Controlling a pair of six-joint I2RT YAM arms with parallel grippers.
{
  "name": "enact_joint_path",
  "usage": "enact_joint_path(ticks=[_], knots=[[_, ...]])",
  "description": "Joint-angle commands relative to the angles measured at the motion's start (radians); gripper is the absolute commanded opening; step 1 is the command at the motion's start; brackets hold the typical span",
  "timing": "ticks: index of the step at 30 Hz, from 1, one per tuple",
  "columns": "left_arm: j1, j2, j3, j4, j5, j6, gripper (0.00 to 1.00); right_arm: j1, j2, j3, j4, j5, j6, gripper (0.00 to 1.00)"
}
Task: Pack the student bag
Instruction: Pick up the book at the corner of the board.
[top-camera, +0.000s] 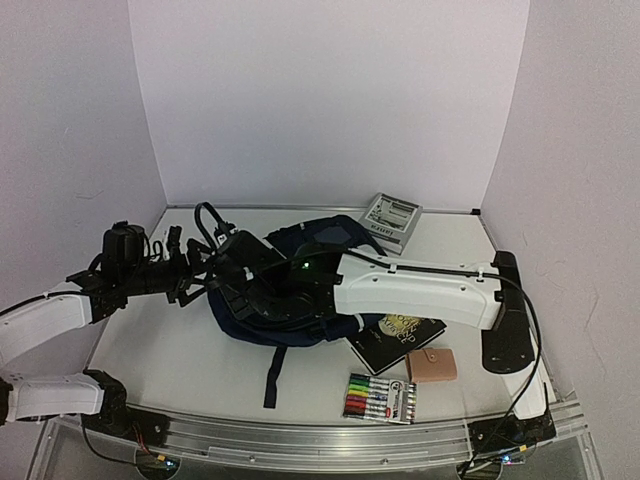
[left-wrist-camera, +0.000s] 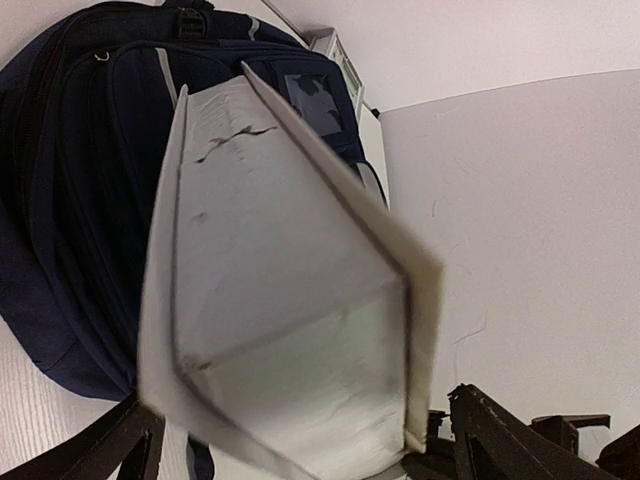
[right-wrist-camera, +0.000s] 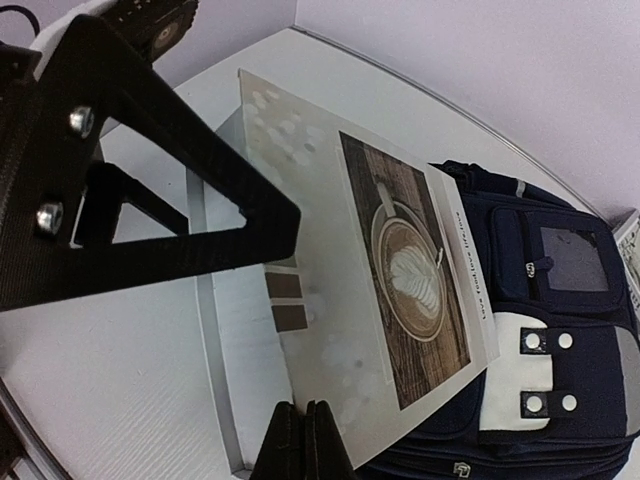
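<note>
From above, the student bag (top-camera: 318, 238) lies flat on the white bench (top-camera: 170, 350) near its middle, and one dark strap (top-camera: 274, 376) trails toward the near edge. The right arm reaches leftward across the bag, so the right gripper (top-camera: 230, 288) sits over the bag's left side, close to the left gripper (top-camera: 190, 272) that comes in from the left. Behind the bag stands a grey box (top-camera: 391, 222). To the bag's right lie a black book (top-camera: 396, 338), a tan block (top-camera: 432, 365) and a pack of markers (top-camera: 380, 398), all on the bench. The left wrist camera shows a white booklet (left-wrist-camera: 280, 300) raised and closed, filling the space between the left fingers (left-wrist-camera: 500, 435). Those jaws stand wide apart on either side of it, and whether they press on it I cannot tell. The navy bag lies behind the booklet, with its grey patch toward the back wall. The right wrist camera shows the booklet's cover, a photo of a coffee cup with a leaf pattern, tilted above the bench. The right jaws are together, clamped on the cover's lower edge. One black finger of the left gripper crosses in front of the cover's upper left part. The bag lies just beyond the booklet to the right, its front pockets facing up.
</note>
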Motion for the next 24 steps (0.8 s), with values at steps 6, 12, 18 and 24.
enact_joint_path(ticks=[6,12,18,24], knots=[[-0.003,0.025,-0.017,0.193,0.014,-0.075,1.00,-0.009,-0.008,-0.043,0.014,-0.035,0.059,0.00],[-0.004,0.058,-0.014,0.142,-0.015,-0.094,0.99,-0.009,-0.016,-0.053,0.042,-0.057,0.066,0.00],[-0.003,0.098,-0.012,0.136,-0.051,-0.132,0.80,-0.009,-0.024,-0.076,0.072,-0.073,0.065,0.04],[-0.004,0.076,-0.026,0.134,-0.110,-0.163,0.43,-0.008,-0.058,-0.114,0.087,-0.054,0.060,0.14]])
